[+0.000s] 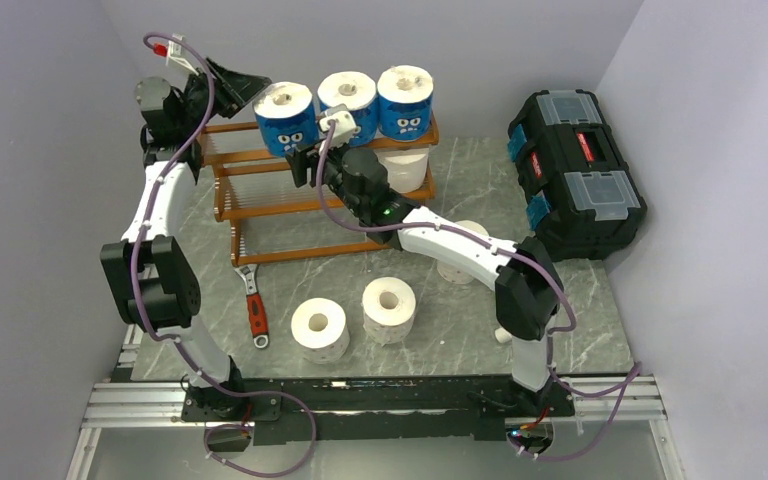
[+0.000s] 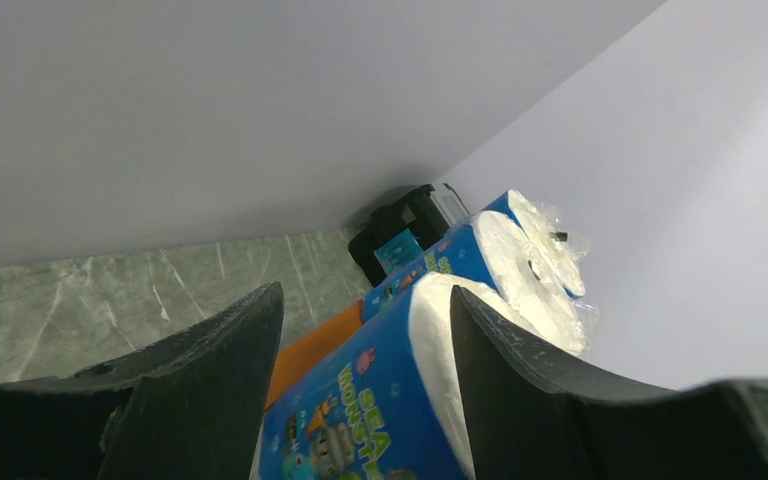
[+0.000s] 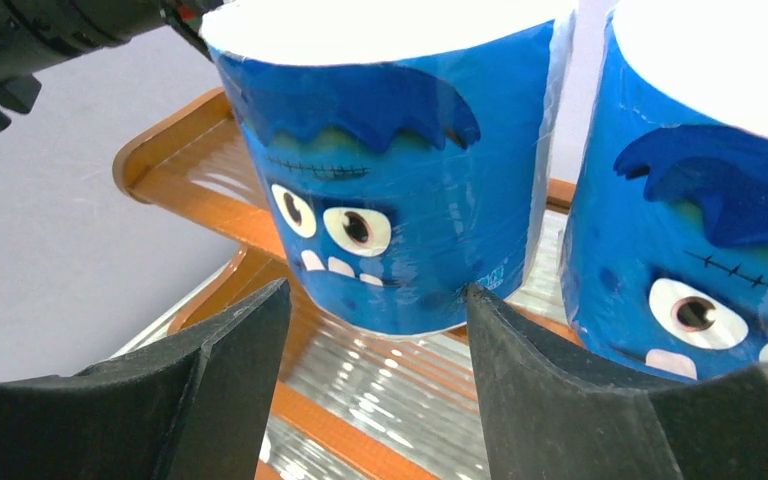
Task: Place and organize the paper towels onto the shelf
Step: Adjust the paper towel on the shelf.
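Top-tier tidying: right gripper (image 3: 375,290) spread, blue roll (image 3: 390,190) just ahead; left gripper (image 2: 365,295) spread around it, grip unclear. Next move calls for squaring it up; then fetching the loose rolls (image 1: 320,328) in front of the rack.

Soft, even overhead light; faint shadows on the worktop (image 1: 580,300). In the right wrist view glare bleaches the tops of the blue-wrapped rolls (image 3: 400,200); near tool fingers (image 3: 210,400) blur.
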Controlling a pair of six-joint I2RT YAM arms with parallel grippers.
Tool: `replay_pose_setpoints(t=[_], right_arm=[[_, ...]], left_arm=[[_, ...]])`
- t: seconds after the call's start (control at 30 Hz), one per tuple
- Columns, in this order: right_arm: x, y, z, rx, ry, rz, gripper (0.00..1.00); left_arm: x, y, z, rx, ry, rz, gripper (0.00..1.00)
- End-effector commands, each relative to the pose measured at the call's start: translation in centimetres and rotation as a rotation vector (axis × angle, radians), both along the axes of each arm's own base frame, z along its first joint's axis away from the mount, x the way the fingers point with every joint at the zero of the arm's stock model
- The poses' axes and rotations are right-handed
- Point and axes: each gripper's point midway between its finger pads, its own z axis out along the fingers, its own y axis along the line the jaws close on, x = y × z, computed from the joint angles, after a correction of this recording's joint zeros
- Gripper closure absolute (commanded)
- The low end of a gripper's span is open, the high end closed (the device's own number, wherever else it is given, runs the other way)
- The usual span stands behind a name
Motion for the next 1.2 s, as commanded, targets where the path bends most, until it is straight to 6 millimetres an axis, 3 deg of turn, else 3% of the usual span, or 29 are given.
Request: replay_pose_setpoints(t=[0.0,0.43,1.17], right_arm=[[0.9,-0.1,3.4,0.064,-0.064,-0.049,0.33],[1.6,0.1,3.0,0.060,-0.062,-0.075,0.33],[1.6,0.8,3.9,0.067,-0.086,-0.078,0.33]], left_arm=[[-0.9,-1.3,2.4,0.029,-0.089,-0.049,0.33],[-1.0,-3.2,2.2,0.010,-0.086,-0.104,0.41],[-2.4,-6.0,4.3,0.022,-0.153,-0.189,0.47]])
